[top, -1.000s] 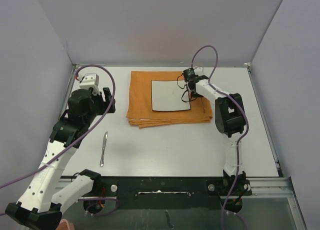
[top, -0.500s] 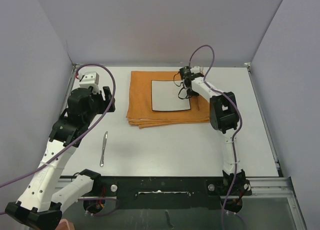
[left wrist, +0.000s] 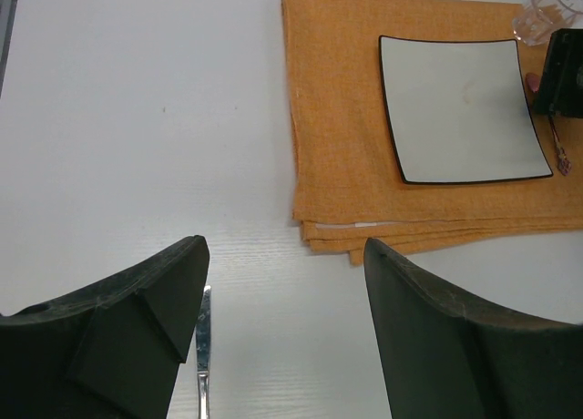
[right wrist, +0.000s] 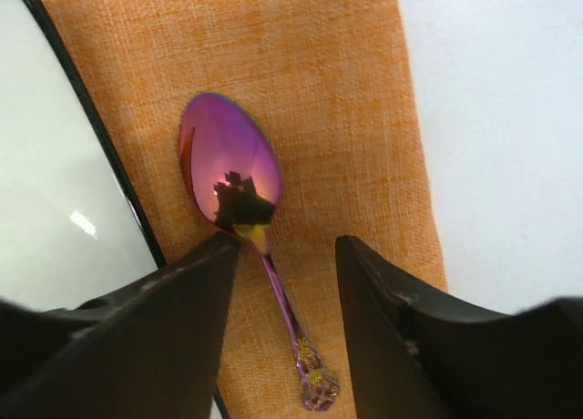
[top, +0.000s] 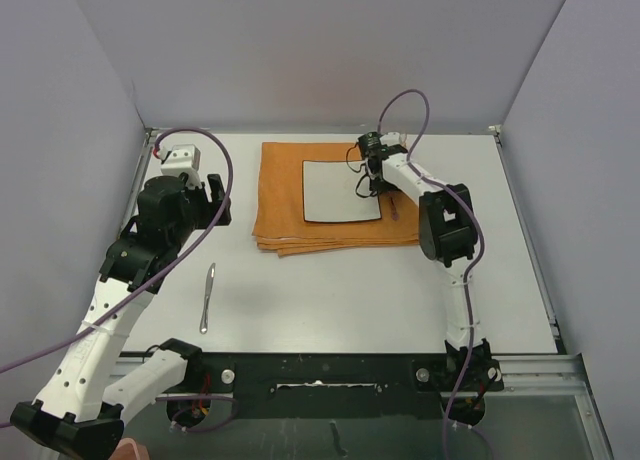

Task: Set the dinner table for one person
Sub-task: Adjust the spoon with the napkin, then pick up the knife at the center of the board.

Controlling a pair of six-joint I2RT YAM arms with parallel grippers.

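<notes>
right hand (right wrist: 284, 255) has parted | spoon (right wrist: 228, 164) on cloth (right wrist: 346, 91), bowl far, handle near

Plain lilac-grey walls (top: 300, 50) on three sides, even light.

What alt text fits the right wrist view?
An iridescent purple spoon lies on the orange cloth, just right of the black-rimmed white plate, with the right gripper open above it, one finger on either side of its handle. White table shows at right.
</notes>
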